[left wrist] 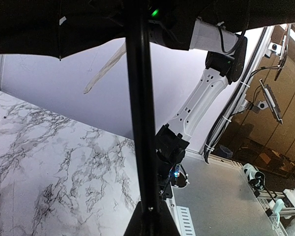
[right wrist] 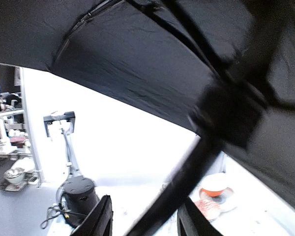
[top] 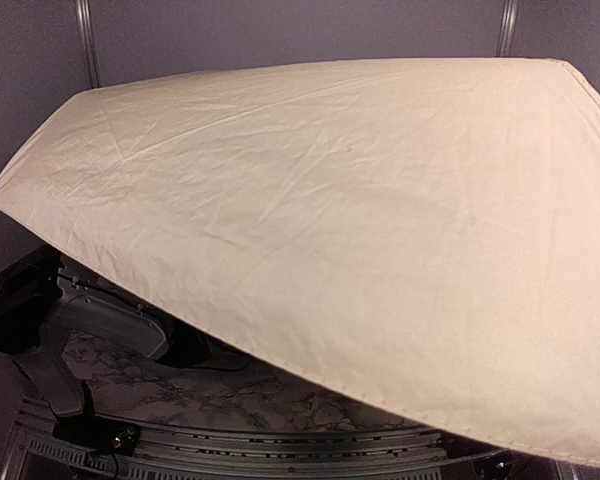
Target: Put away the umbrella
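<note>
The umbrella [top: 330,230] is open and held up in the air above the table [top: 240,395]. From overhead, its cream canopy [top: 400,150] faces upward and fills nearly the whole view. The canopy's near rim slants from the left side down to the lower right corner. It hides most of what lies beneath it.

From under the canopy, the umbrella's long axis is plain. In the left wrist view the thin black shaft [left wrist: 140,123] runs straight up the middle, from the left pincer [left wrist: 148,211] at the bottom into the black underside [right wrist: 137,59] at the top. The crown end points up and away from the marble top. The handle end is out of sight below the grip.

The left pincer is pressed together on the lower shaft, its dark fingers closing in on either side.

The right pincer [right wrist: 145,216] is up close under the canopy with its fingers [right wrist: 102,221] spread. A blurred black bar of the frame passes between them, and there is daylight on its left side. I cannot tell whether the bar touches the other finger.

The left arm [top: 90,320] shows under the canopy's low left edge. The white right arm [left wrist: 199,103] rises from the table's edge to the top of the shaft. A small orange and white thing [right wrist: 214,187] sits on the table beyond, too washed out to name.
</note>
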